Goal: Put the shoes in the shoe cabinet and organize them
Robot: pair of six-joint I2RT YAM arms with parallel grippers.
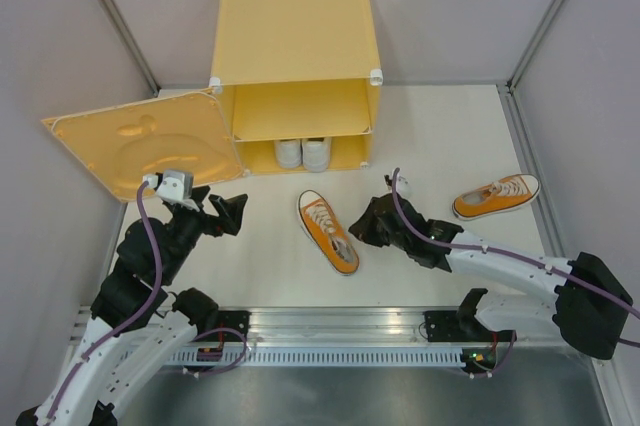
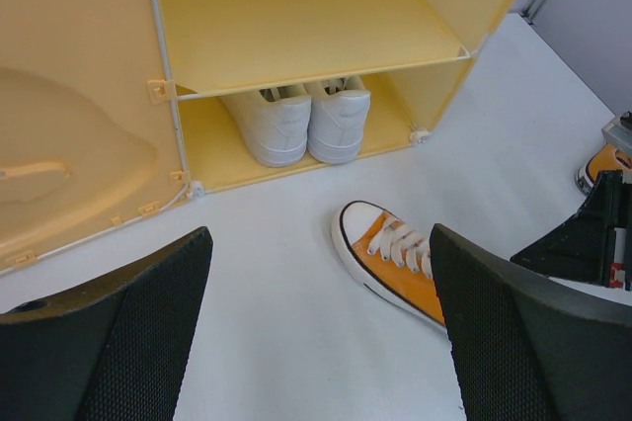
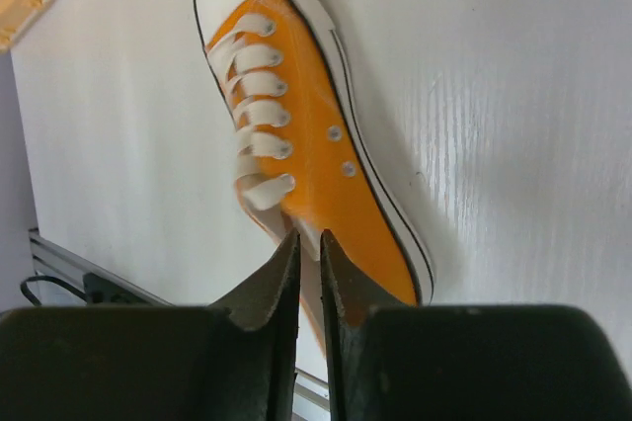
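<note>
The yellow shoe cabinet (image 1: 295, 36) stands at the back with its door (image 1: 135, 141) swung open to the left. The white pair (image 1: 302, 153) sits in the lower compartment under the shelf, heels out, also in the left wrist view (image 2: 301, 123). One orange sneaker (image 1: 326, 229) lies on the table in front of the cabinet, toe towards it. The other orange sneaker (image 1: 495, 196) lies at the right. My right gripper (image 1: 358, 229) hovers over the near sneaker's opening (image 3: 306, 144), jaws almost together (image 3: 308, 241), nothing between them. My left gripper (image 1: 228, 214) is open and empty (image 2: 321, 342), left of that sneaker (image 2: 395, 258).
The open door stretches over the table's left side, right beside my left arm. Grey walls with metal posts (image 1: 530, 36) close in the back and sides. A metal rail (image 1: 340, 336) runs along the near edge. The cabinet's upper compartment (image 1: 300, 111) holds nothing.
</note>
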